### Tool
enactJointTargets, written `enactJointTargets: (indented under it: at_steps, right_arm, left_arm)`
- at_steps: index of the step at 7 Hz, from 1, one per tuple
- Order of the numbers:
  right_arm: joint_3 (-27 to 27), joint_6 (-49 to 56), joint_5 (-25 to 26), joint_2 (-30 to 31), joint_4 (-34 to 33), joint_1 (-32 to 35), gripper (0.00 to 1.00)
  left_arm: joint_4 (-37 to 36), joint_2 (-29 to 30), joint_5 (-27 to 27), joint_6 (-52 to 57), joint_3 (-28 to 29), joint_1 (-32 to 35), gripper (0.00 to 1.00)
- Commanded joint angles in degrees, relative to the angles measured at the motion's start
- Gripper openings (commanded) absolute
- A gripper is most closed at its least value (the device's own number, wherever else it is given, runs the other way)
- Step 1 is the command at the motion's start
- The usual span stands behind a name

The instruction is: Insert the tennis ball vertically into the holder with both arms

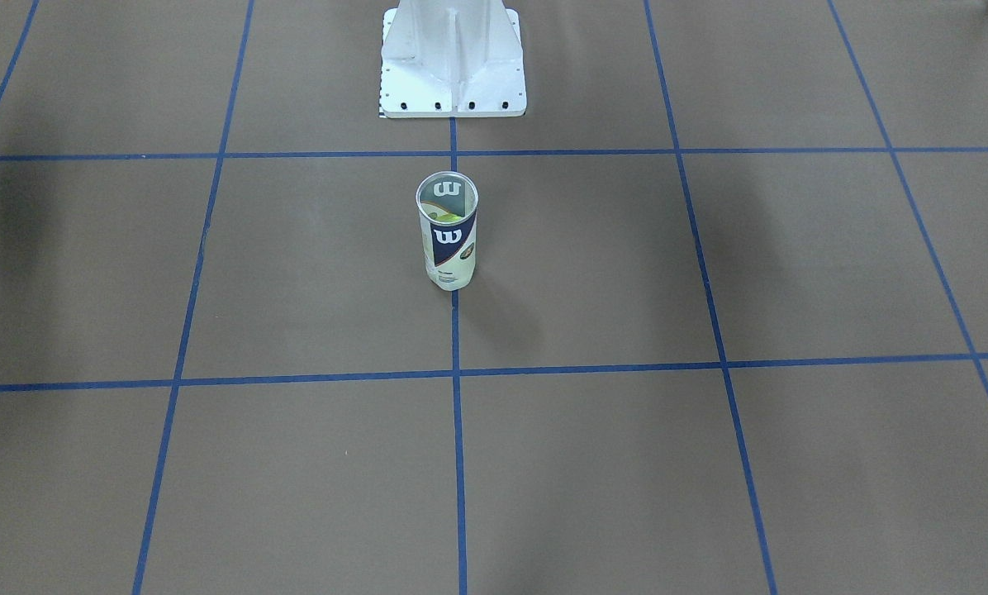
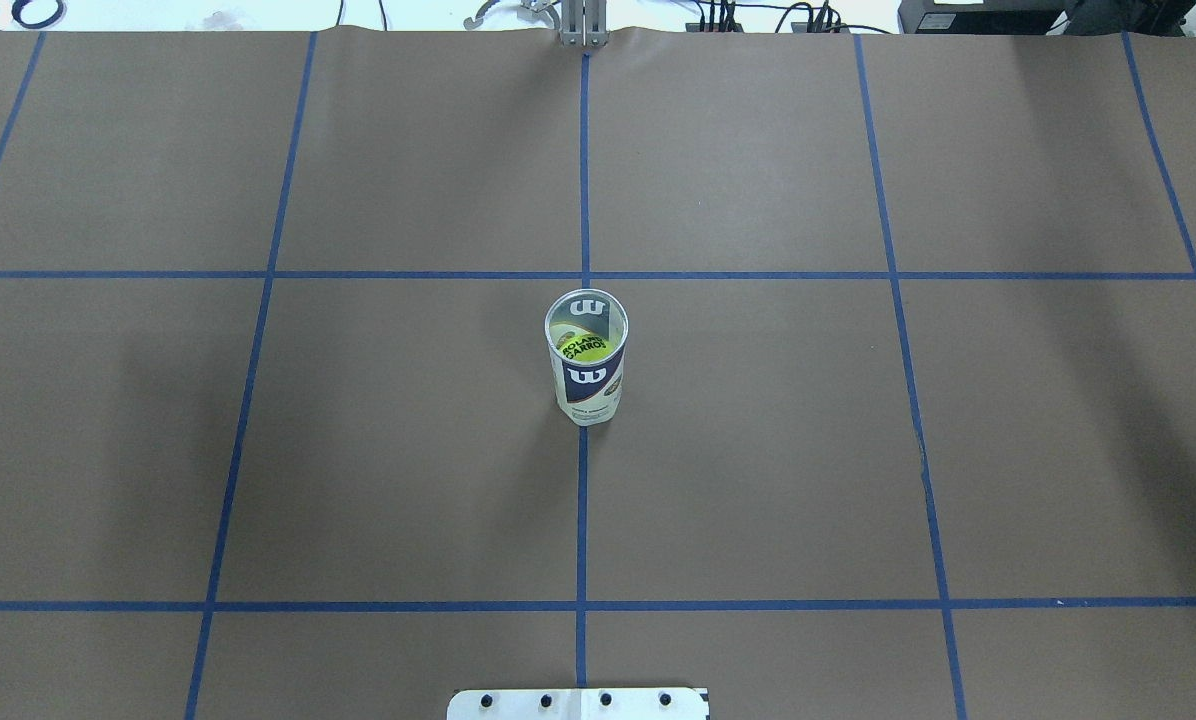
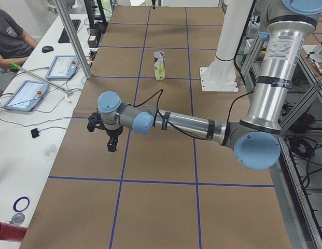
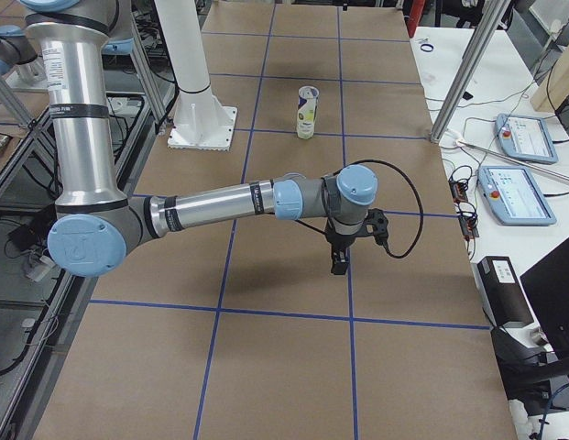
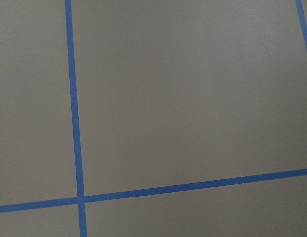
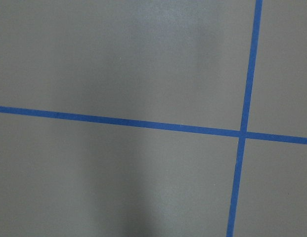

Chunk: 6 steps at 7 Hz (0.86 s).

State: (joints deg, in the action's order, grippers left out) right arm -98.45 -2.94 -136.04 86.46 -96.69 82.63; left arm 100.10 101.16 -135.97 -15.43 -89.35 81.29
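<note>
- Front: seeing holder (image 1: 447, 231) standing upright at centre of desk (image 1: 213, 273), mouth up for a vertical drop.
- Overhead: spotting ball (image 2: 580, 345) sitting inside.
- Left side: finding left gripper (image 3: 112, 141) hanging near left edge, well clear; not managing to tell jaw width.
- Right side: finding right gripper (image 4: 339, 258) near middle of view; likewise unable to tell.

clear glossy plastic tennis-ball tube (image 2: 586, 370) with navy-white label, matt brown paper table cover (image 2: 758, 450), blue tape lines (image 2: 584, 170), glossy white metal base (image 1: 453, 58), smooth silvery metal left arm (image 3: 184, 124) and right arm (image 4: 220, 203).
</note>
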Motion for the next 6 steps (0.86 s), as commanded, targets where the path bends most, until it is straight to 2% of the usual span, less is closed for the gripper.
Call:
enactJointTargets:
  at_steps: [1,6]
  right_arm:
    - [0.01,0.4,-0.28,0.64,0.01,0.25,1.0]
    - [2.12,0.39,-0.19,0.03,0.1,0.25,1.0]
  left_arm:
    - [-0.87,-4.53,0.27,-0.38,-5.96,0.18,0.99]
    - [-0.87,-8.34,-1.49,-0.48,-8.37,0.54,1.0]
